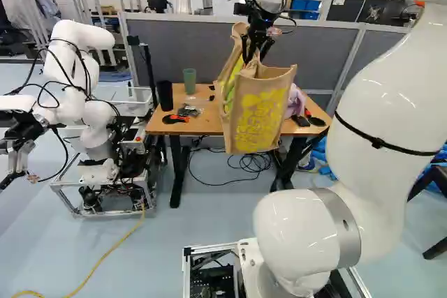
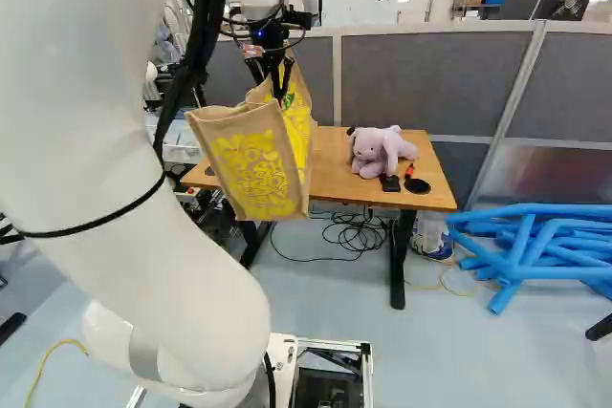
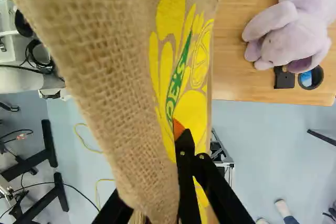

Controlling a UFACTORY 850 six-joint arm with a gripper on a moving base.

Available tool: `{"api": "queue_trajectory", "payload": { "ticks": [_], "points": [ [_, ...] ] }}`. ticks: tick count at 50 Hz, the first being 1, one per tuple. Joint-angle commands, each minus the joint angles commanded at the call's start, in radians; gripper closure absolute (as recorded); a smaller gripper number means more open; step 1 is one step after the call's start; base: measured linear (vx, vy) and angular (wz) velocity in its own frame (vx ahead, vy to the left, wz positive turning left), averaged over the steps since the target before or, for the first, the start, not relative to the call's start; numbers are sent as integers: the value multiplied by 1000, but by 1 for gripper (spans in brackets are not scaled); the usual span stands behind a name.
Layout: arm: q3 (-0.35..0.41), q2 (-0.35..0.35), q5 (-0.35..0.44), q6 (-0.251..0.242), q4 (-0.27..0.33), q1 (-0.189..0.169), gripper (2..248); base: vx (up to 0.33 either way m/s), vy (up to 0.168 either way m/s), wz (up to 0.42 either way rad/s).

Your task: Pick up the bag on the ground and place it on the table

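Observation:
The brown burlap bag with yellow print [image 1: 262,113] hangs upright in the air, overlapping the front edge of the wooden table [image 1: 199,127] in the left base view. My gripper [image 1: 253,52] holds it from above by its upper part. In the right base view the bag [image 2: 253,164] hangs left of the table's middle, its bottom lower than the tabletop. From the wrist, the gripper [image 3: 170,177] is shut on the burlap, one finger largely hidden behind the bag [image 3: 121,77], which also covers part of the table [image 3: 247,85].
A lilac plush toy [image 2: 379,150], a black disc [image 2: 417,185] and small tools are on the table's right part. A black cup [image 1: 165,95] and green cup [image 1: 189,80] stand at its left. Another robot [image 1: 77,95] is left of the table; blue tubes [image 2: 535,246] lie to the right.

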State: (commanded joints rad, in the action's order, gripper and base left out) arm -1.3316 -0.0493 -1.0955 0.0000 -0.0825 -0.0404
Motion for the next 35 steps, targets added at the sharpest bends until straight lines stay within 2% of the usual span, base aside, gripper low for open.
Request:
{"api": "queue_trajectory", "payload": {
  "ticks": [35],
  "points": [
    [-101,-93,0,0,-3,3,229,0,0,0]
  ]
}}
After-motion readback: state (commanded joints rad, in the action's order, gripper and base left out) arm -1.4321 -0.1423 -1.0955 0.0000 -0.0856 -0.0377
